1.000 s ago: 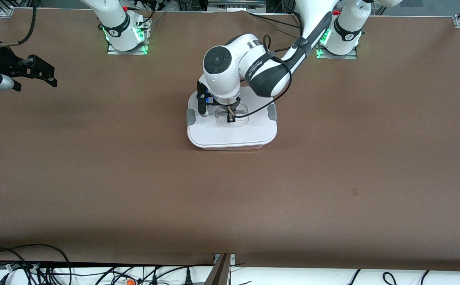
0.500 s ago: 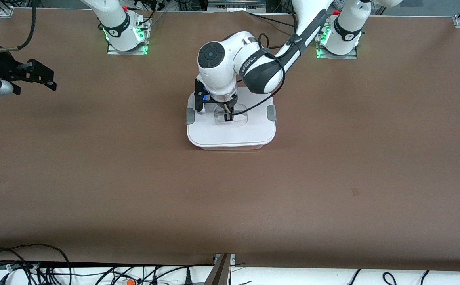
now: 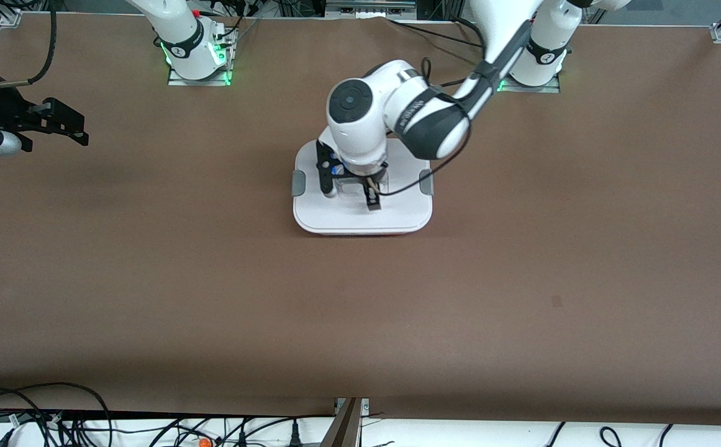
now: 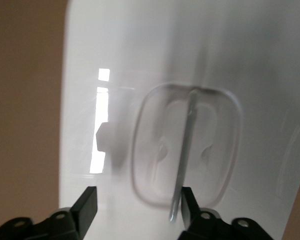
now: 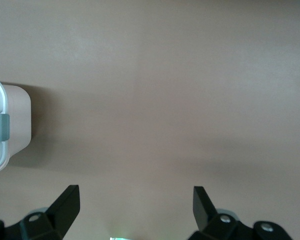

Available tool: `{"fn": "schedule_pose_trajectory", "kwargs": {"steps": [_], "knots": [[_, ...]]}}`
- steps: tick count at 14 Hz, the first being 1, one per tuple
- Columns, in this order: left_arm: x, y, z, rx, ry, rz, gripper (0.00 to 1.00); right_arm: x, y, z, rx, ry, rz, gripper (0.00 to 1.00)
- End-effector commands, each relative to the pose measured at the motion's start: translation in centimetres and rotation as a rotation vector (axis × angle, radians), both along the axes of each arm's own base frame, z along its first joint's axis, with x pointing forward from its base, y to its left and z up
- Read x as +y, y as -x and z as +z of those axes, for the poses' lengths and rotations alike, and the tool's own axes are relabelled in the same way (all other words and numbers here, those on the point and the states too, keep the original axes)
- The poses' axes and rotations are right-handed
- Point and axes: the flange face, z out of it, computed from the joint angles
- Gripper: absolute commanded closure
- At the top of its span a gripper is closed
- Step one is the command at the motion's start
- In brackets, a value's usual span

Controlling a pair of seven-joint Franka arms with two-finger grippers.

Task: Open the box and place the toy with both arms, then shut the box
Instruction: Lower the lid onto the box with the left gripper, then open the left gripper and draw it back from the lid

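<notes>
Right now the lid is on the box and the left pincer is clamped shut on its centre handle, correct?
Not quite. The lid is on the box, but the left pincer is open above the centre handle, fingers apart, gripping nothing. The left wrist view shows it.

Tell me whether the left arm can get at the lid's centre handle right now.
Probably yes: the left gripper hangs open right over the handle of the box, with nothing between them; the right gripper waits at the right arm's end of the table.

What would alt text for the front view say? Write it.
The left gripper, fingers open, hangs over the clear handle of the white lid on the closed box at mid-table. The right gripper waits open over the table's right-arm end.
</notes>
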Motion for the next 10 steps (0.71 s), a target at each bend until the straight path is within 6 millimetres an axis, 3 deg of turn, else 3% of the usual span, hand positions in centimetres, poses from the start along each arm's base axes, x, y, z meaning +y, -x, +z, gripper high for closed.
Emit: {"fn": "schedule_pose_trajectory", "kwargs": {"steps": [1,3,6,7,8,10], "knots": [[4.8,-3.6,5.4,0.013,0.017,0.103,0.00,-0.1,0.1,0.6,0.007,0.000,-0.016,0.00],[9.7,-7.0,6.2,0.010,0.022,0.179,0.00,0.3,0.1,0.6,0.004,0.000,-0.007,0.00],[15.8,-10.0,6.1,0.032,-0.005,0.269,0.00,0.5,0.2,0.7,0.002,0.001,-0.004,0.00],[18.2,-11.2,7.2,0.023,-0.002,0.310,0.00,0.5,0.2,0.7,0.002,0.000,-0.004,0.00],[20.8,-12.6,9.8,-0.019,0.022,0.354,0.00,0.5,0.2,0.7,0.002,0.000,-0.003,0.00],[26.8,-15.1,11.9,-0.055,0.063,0.447,0.00,0.4,0.2,0.7,0.004,0.000,-0.005,0.00]]}}
